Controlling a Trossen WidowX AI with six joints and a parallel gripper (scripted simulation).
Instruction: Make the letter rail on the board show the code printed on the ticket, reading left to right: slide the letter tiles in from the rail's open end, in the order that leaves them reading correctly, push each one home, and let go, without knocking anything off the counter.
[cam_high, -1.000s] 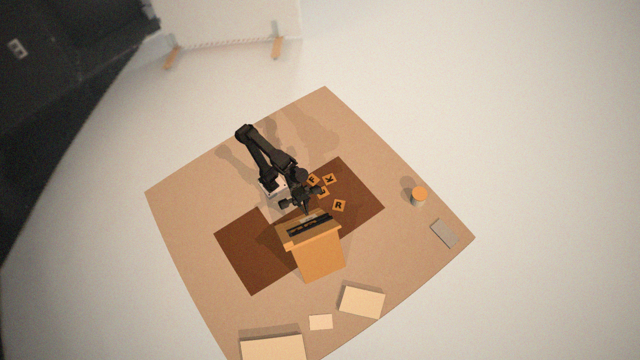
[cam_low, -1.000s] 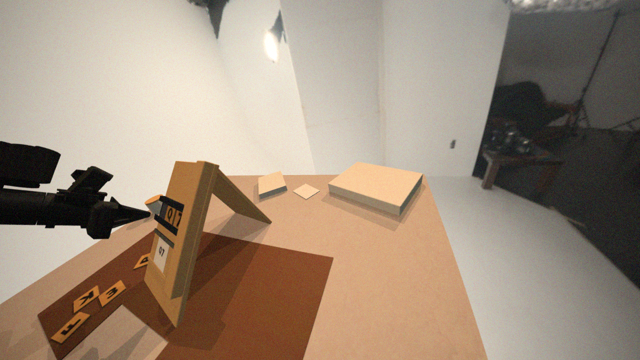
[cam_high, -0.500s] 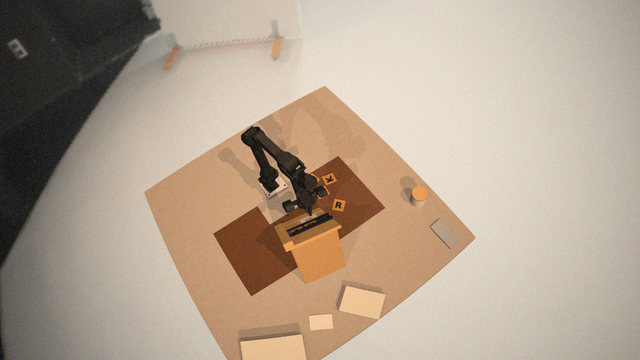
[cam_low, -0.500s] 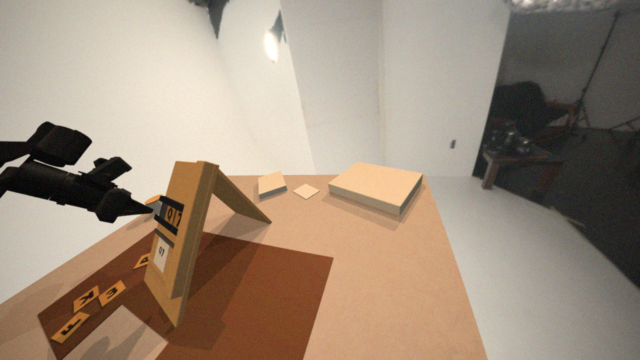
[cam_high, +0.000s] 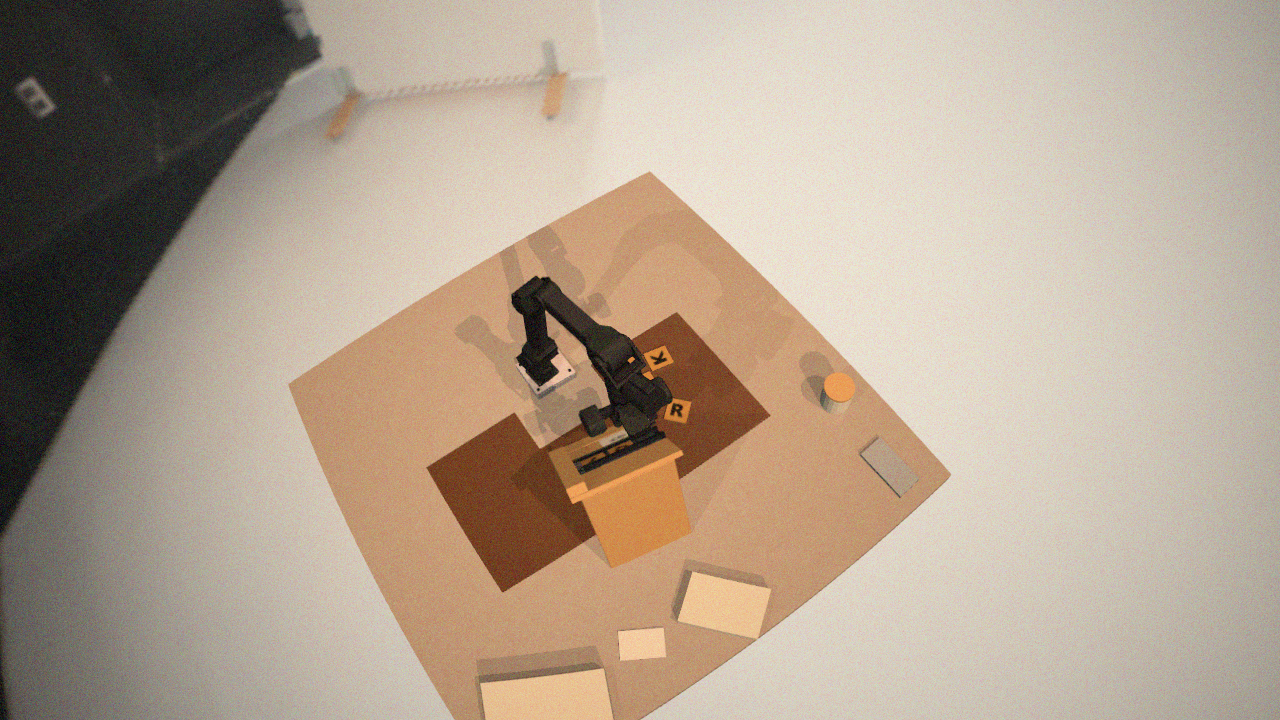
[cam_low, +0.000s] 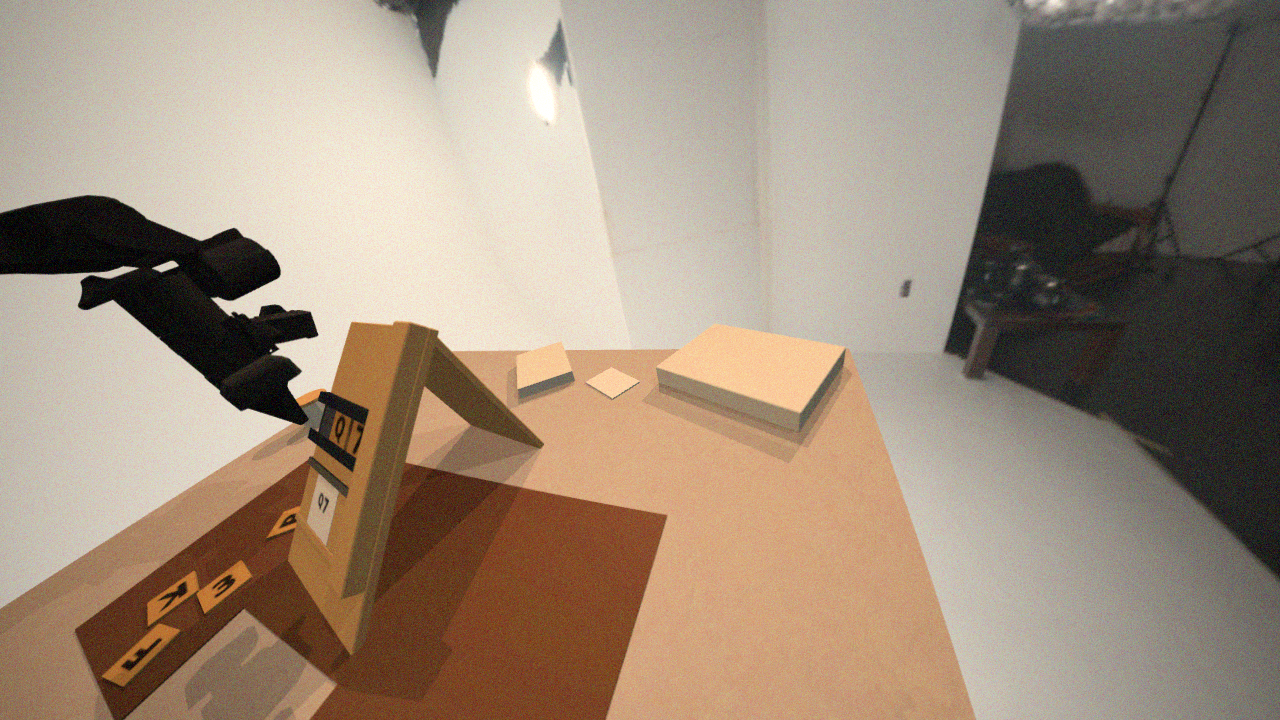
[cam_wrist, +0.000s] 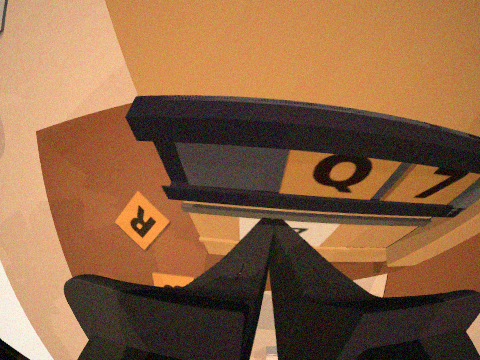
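The tan board (cam_high: 640, 523) (cam_low: 371, 394) (cam_wrist: 280, 14) stands tilted on the brown mat (cam_high: 483, 501) (cam_low: 537, 573). Its dark rail (cam_high: 620, 450) (cam_low: 338, 429) (cam_wrist: 300, 120) holds a Q tile (cam_low: 341, 430) (cam_wrist: 340, 174) and a 7 tile (cam_low: 356, 438) (cam_wrist: 436, 183) at its right, with an empty grey stretch at its left. The white ticket (cam_low: 322, 510) (cam_wrist: 320, 231) below reads Q7. My gripper (cam_high: 617, 436) (cam_low: 299, 413) (cam_wrist: 271, 228) is shut and empty, its tips just in front of the rail's lower edge. Loose tiles R (cam_high: 677, 411) (cam_low: 288, 521) (cam_wrist: 142, 220), K (cam_high: 658, 359) (cam_low: 174, 595), 3 (cam_low: 223, 584) and F (cam_low: 141, 653) lie on the mat.
An orange-topped cylinder (cam_high: 838, 391) and a grey slab (cam_high: 888, 465) sit near the counter's right edge. Three pale boxes (cam_high: 723, 604) (cam_high: 641, 642) (cam_high: 546, 694) lie behind the board; they also show in the exterior view (cam_low: 750, 371) (cam_low: 544, 367) (cam_low: 612, 382).
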